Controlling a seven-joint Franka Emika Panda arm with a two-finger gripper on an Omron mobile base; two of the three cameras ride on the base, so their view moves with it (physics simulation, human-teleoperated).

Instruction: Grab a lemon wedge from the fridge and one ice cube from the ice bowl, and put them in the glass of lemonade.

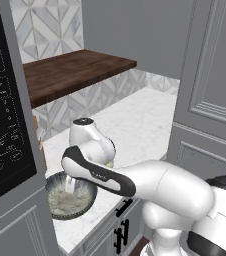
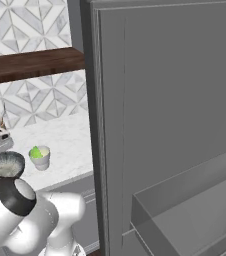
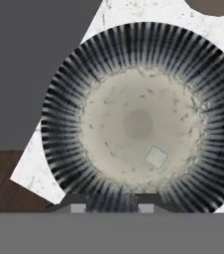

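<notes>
The ice bowl [image 3: 64,124] is seen straight from above in the hand view, dark and ribbed at the rim and pale and speckled inside. One ice cube [image 3: 156,157] lies on its floor, right of centre. My gripper [image 3: 111,206] hangs above the bowl's near rim, open a little, with nothing between the fingertips [image 3: 78,207]. On the marble counter, the ice bowl [image 2: 8,165] stands beside the glass of lemonade [image 2: 41,159], and the lemon wedge [image 2: 35,152] sits inside the glass. The fridge [image 2: 160,125] door stands open at the right. My arm reaches over the ice bowl [image 1: 70,202].
A black microwave panel [image 1: 0,125] hangs at the left above the counter [image 1: 145,125]. A dark wooden shelf [image 1: 70,72] runs along the tiled wall. The open fridge door's shelf [image 2: 185,210] juts out at the lower right. A brown round object [image 3: 213,4] shows beyond the bowl.
</notes>
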